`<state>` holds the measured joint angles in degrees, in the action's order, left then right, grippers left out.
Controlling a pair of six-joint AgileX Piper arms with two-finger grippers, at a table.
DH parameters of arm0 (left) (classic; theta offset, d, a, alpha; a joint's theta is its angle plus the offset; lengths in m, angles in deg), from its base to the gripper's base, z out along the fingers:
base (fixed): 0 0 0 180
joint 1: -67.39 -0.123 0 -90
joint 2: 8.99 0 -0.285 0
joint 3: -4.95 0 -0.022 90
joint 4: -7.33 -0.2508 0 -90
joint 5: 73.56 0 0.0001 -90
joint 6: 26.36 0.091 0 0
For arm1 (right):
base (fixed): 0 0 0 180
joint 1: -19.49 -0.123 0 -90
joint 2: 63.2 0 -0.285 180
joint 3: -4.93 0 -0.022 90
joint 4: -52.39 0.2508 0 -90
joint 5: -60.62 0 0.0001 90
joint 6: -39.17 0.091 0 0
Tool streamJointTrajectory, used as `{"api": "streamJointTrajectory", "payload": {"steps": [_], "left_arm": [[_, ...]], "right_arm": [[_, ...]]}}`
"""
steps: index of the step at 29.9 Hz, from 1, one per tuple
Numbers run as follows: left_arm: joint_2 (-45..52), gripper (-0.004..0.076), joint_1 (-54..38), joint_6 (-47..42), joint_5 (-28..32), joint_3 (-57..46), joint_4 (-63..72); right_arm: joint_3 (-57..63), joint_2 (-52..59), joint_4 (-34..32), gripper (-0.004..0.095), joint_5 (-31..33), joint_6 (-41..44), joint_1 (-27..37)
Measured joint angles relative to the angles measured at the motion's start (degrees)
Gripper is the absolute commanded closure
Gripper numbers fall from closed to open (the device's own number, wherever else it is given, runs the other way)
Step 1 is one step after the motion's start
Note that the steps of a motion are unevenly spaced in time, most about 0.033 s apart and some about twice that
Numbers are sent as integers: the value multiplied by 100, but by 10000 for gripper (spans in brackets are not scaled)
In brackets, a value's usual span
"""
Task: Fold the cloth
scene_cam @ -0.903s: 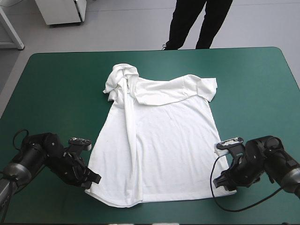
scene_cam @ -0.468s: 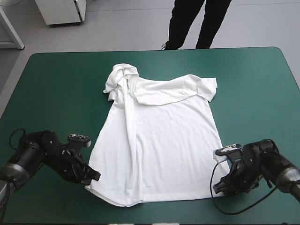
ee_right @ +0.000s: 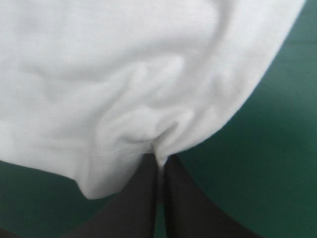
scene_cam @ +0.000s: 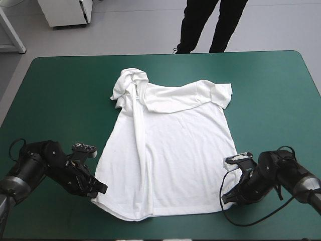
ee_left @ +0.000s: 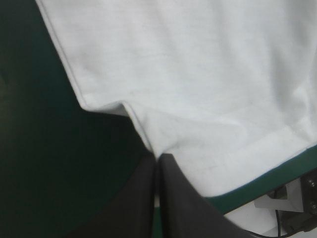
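At the T-shirt (scene_cam: 175, 150) hem, left pincer (ee_left: 157, 157) and right pincer (ee_right: 159, 161) pinch

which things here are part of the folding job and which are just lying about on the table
Part of the job:
- T-shirt, white, spread flat
- left gripper, shut on one near hem corner
- right gripper, shut on the other near hem corner

Just there:
- teal-green cover, only the surface under the shirt
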<state>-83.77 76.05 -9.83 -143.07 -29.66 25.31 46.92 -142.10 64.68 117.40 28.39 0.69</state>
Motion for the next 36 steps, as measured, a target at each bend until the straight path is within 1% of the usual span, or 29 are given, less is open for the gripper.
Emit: {"api": "streamJointTrajectory", "payload": {"steps": [4,6,8,10,12,17,20,22,25,29,32,34,36], "left_arm": [[83,733,0,0,0,3,43],[141,733,0,0,-11,50,84],[211,733,0,0,-29,182,128],[294,733,0,0,-34,419,143],[388,733,0,0,-47,692,148],[635,733,0,0,-97,1562,276],[775,733,0,0,-149,2131,402],[878,733,0,0,-181,2566,504],[1050,733,0,78,-238,3224,727],[1205,733,0,379,-274,4429,1053],[1228,733,0,736,-268,5543,1172],[1234,733,0,1051,-67,6315,1229],[1234,733,0,1282,266,7031,1304]], "right_arm": [[-68,-245,596,923,-70,-321,10],[-114,-328,725,922,-115,-441,10],[-215,-361,716,923,-130,-461,10],[-449,-431,513,923,-101,-386,-18],[-860,-437,106,923,-7,-255,-30],[-2591,-20,-682,923,588,141,-30],[-3739,260,-891,923,1006,264,-30],[-4478,431,-940,923,1260,358,-30],[-5321,653,-935,923,1437,427,-30],[-6298,875,-922,923,1478,445,-30],[-6974,973,-922,922,1478,450,-30],[-7492,989,-922,922,1478,450,-30],[-8021,989,-922,923,1435,421,-30]]}}
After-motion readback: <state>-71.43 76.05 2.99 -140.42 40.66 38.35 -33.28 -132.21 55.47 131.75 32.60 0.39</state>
